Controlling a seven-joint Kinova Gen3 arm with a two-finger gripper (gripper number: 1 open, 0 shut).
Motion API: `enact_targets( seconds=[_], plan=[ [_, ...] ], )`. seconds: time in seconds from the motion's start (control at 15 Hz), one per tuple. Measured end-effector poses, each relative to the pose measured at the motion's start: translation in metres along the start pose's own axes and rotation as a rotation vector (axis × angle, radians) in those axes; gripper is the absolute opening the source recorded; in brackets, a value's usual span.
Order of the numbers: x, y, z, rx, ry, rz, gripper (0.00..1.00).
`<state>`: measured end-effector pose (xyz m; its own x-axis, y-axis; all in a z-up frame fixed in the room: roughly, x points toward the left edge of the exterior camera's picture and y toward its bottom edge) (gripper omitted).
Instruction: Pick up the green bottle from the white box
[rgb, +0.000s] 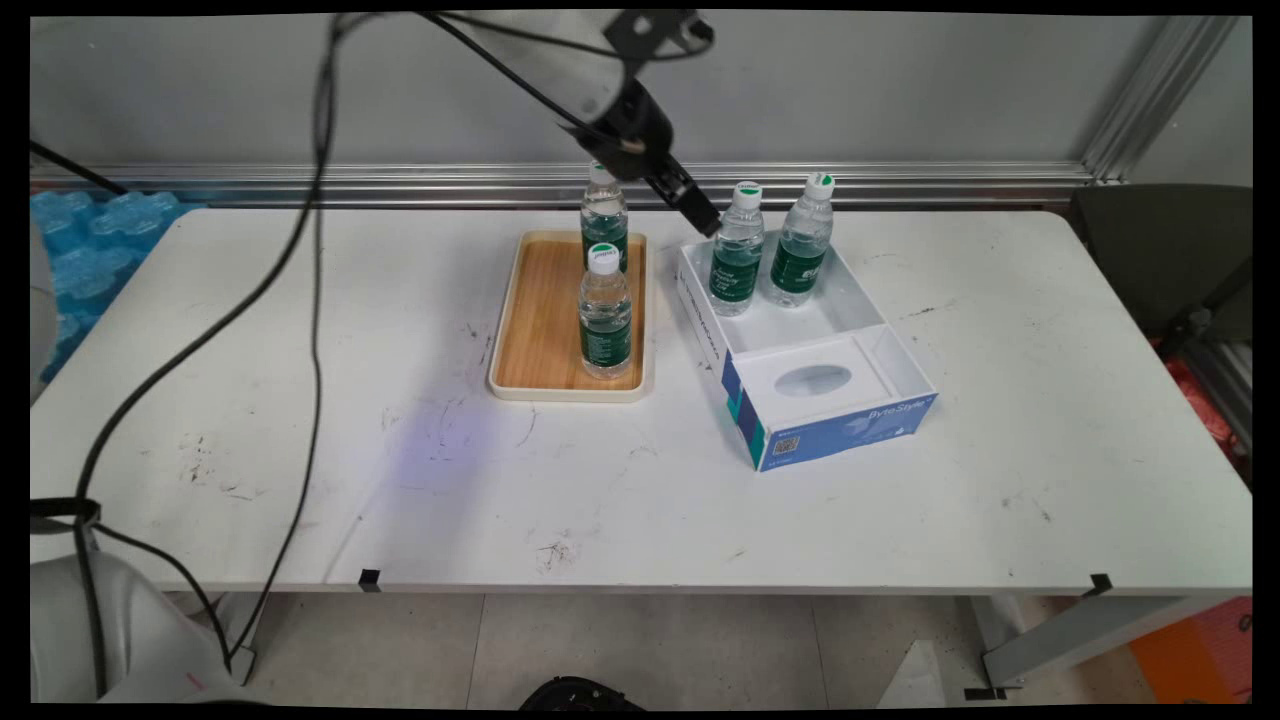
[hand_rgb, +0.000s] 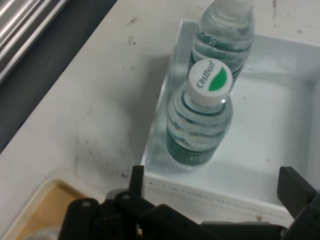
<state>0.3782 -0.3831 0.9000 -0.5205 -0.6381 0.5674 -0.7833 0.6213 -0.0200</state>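
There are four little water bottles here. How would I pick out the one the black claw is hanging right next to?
Find the white box with the blue front, right of the wooden tray. Two bottles stand at its far end. Yours is the left bottle, in the box's far-left corner, beside the gripper; the other box bottle stands to its right, farther from the open fingers.
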Motion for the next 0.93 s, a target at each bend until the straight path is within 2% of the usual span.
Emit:
enact_targets(
  seconds=[0.33,0.93],
  plan=[
    [0.011,0.000,0.052,-0.010,-0.005,0.016,1.00],
    [0.021,-0.002,0.106,-0.027,-0.003,0.057,1.00]
  ],
)
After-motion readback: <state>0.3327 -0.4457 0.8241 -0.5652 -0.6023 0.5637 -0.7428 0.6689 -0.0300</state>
